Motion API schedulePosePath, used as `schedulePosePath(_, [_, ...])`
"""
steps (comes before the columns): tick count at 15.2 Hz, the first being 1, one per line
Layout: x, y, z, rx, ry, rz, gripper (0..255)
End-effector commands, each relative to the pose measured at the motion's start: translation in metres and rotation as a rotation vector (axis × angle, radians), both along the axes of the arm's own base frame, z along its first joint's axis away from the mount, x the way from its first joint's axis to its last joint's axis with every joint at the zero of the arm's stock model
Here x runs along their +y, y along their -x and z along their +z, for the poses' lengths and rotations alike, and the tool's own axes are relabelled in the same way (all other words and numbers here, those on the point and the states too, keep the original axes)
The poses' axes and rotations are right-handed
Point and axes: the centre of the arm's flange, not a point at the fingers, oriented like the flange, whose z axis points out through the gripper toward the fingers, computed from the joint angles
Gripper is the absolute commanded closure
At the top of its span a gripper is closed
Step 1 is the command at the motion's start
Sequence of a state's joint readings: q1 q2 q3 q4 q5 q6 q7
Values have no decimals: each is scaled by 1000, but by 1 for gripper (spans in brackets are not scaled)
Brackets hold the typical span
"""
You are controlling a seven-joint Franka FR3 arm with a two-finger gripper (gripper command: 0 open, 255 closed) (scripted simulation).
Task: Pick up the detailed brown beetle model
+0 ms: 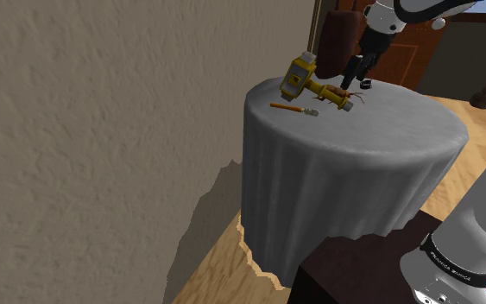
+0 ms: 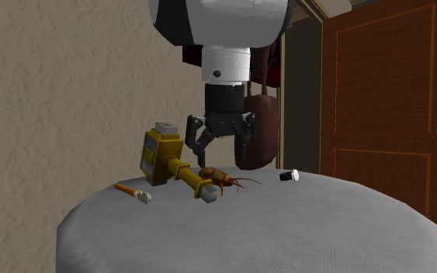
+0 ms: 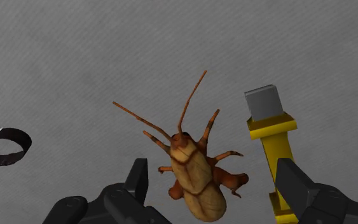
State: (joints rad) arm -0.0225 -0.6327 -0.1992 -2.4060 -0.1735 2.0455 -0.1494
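Observation:
The brown beetle (image 3: 194,179), with long antennae and spread legs, lies on the grey cloth of the round table (image 1: 353,173). My gripper (image 3: 215,186) hovers just above it, open. One black finger (image 3: 137,186) stands on each side of the body, and neither touches it. In the second exterior view the gripper (image 2: 223,153) hangs a short way over the beetle (image 2: 220,180). The shoulder view has the gripper (image 1: 353,79) at the table's far side, over the beetle (image 1: 354,93).
A yellow mallet-like tool (image 2: 166,159) lies right beside the beetle, its handle (image 3: 271,130) close to one finger. A small orange-handled tool (image 2: 133,191) and a little black-and-white ring (image 2: 289,175) also lie on the cloth. A dark brown hanging bag (image 1: 340,43) and a wooden door (image 2: 379,108) are behind.

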Motion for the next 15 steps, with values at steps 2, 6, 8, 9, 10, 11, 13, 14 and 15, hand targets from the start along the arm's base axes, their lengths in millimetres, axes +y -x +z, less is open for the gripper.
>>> schedulePosePath(2, [-17,-10,-9,-34,10,-1,0])
schedulePosePath(6, [-17,-10,-30,-34,10,-1,0])
schedulePosePath(8, [-17,-10,-41,-34,10,-1,0])
schedulePosePath(9, [-17,-10,-44,-34,10,-1,0])
schedulePosePath(10, [-17,-10,-44,-34,10,-1,0])
schedulePosePath(11, [-16,-11,-44,-34,10,-1,255])
schedulePosePath(13, [-15,-12,-45,-34,10,-1,255])
schedulePosePath(14, [-15,-13,-44,-34,10,-1,255])
schedulePosePath(15, [-15,-12,-43,-34,10,-1,255])
